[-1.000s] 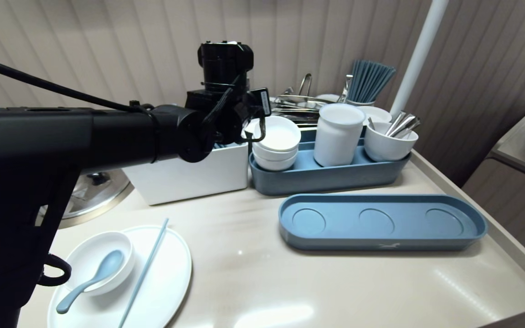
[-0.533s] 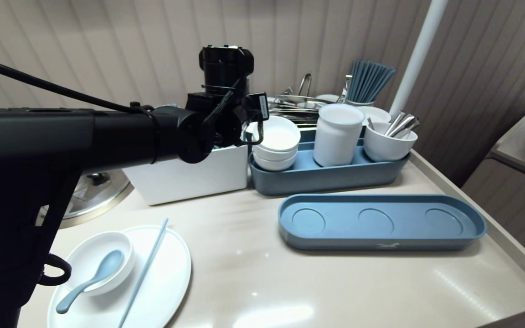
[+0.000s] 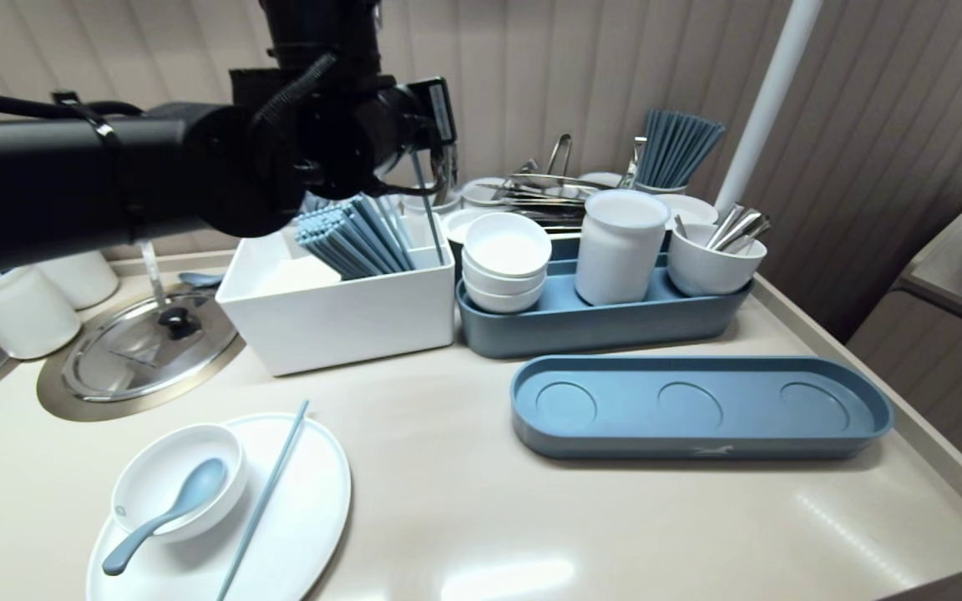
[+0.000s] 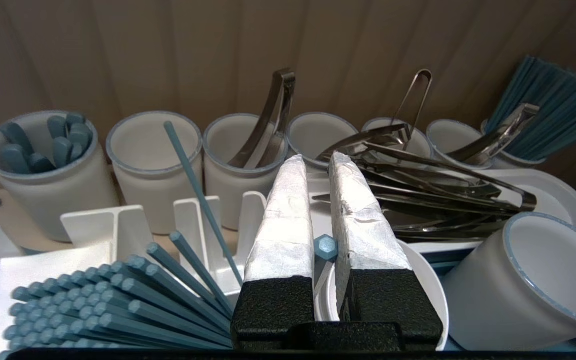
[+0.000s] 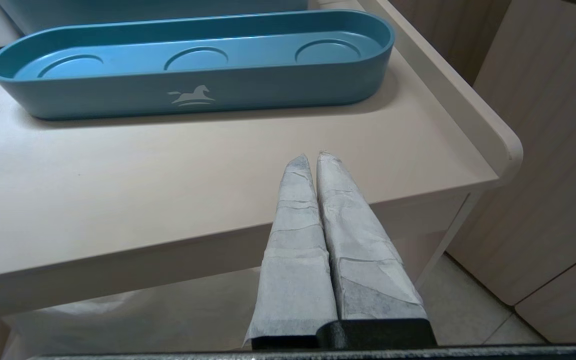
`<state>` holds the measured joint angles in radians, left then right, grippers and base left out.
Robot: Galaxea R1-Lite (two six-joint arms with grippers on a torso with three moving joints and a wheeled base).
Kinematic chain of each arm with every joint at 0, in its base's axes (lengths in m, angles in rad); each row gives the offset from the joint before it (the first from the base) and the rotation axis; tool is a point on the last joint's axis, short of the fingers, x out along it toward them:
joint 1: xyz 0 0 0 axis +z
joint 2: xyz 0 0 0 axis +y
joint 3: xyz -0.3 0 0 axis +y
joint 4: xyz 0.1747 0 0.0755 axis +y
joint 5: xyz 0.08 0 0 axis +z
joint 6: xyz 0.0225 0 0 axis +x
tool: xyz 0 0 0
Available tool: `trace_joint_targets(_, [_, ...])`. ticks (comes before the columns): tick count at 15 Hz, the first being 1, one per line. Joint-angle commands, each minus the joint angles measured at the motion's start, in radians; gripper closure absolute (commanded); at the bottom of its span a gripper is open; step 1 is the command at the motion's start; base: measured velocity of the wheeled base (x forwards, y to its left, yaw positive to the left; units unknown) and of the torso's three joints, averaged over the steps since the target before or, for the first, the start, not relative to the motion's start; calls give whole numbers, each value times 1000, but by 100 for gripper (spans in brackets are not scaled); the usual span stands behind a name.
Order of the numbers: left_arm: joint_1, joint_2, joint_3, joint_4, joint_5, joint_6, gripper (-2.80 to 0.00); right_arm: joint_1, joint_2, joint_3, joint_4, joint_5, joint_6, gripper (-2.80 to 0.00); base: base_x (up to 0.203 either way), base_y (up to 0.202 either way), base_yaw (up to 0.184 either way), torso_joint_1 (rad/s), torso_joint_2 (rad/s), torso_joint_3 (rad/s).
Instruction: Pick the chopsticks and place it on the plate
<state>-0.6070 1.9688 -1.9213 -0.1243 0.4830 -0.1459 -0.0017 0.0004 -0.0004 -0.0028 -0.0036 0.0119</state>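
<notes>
Chopstick end inside left pincer: left wrist view only.

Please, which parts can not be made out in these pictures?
- Head view: the right gripper is outside the frame.
- Left wrist view: the chopstick shows little beyond its end; the left gripper hides the rest.
- Head view: the plate is cut off by the lower edge.

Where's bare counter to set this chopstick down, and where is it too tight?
Bare counter lies between the white plate and the empty blue tray, and on along the front edge; that tray's floor is free too. Crowded: the back, around the white box, loaded tray and tongs, where the left pincer holds the chopstick.
</notes>
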Motion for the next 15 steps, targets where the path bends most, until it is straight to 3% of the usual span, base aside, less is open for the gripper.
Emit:
trace_joint_targets(1, [2,-106,4,42,3,5,0,0,1,-1,0,1,0,0,0,0,0,0,0,0])
trace_joint_targets(8, [29,-294,2,219,-9,44,0,0,0,0,0,1,0,0,0,0,0,0,0,0])
trace_joint_targets(12, [32,-377,-11,466,-42,107,0,0,0,0,0,1,0,0,0,0,0,0,0,0])
trace_joint_targets(15, [35,-411,-12,734,-99,119,0,0,0,0,0,1,0,0,0,0,0,0,0,0])
